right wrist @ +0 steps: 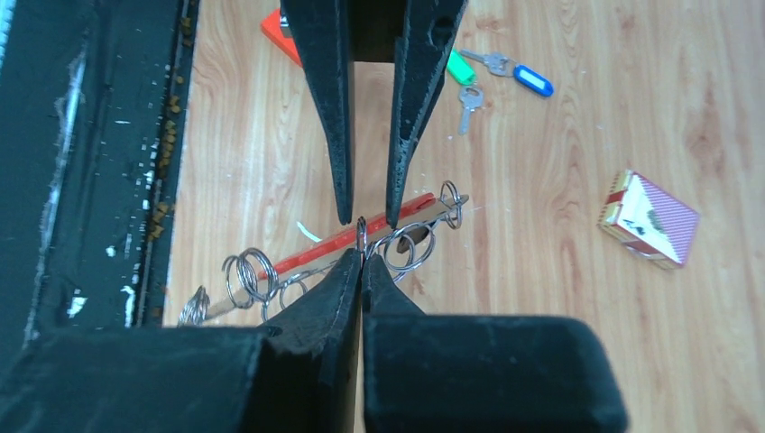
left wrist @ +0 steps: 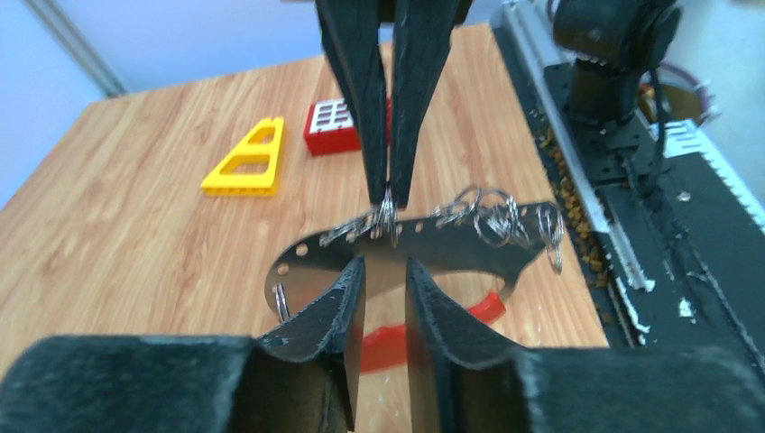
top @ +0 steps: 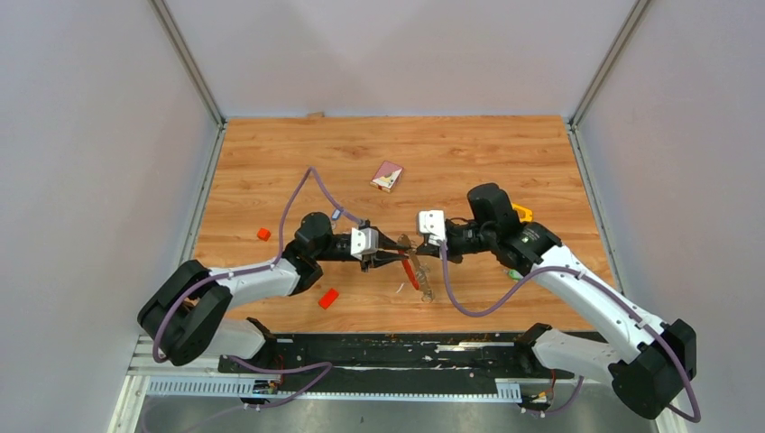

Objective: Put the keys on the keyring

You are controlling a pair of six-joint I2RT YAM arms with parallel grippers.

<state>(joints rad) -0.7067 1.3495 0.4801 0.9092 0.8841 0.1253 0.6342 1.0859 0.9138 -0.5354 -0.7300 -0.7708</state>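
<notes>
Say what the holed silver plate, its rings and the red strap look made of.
Holed silver plate: likely polished metal, mirror-bright reflections. Wire rings: steel-like, thin shiny coils. Red curved strap: probably glossy plastic, though rubber is possible.

The counter (top: 451, 153) is warm orange-brown wood grain. The keyring (left wrist: 451, 248) pairs a red strap with a shiny silver-grey strip and silver rings. The silver keys (right wrist: 469, 97) carry a green tag (right wrist: 460, 68) and a blue tag (right wrist: 534, 81) with a white label. Nearby are a yellow frame (left wrist: 245, 161), a red block (left wrist: 329, 126) with white buttons, and a red-and-white box (right wrist: 649, 219).
</notes>
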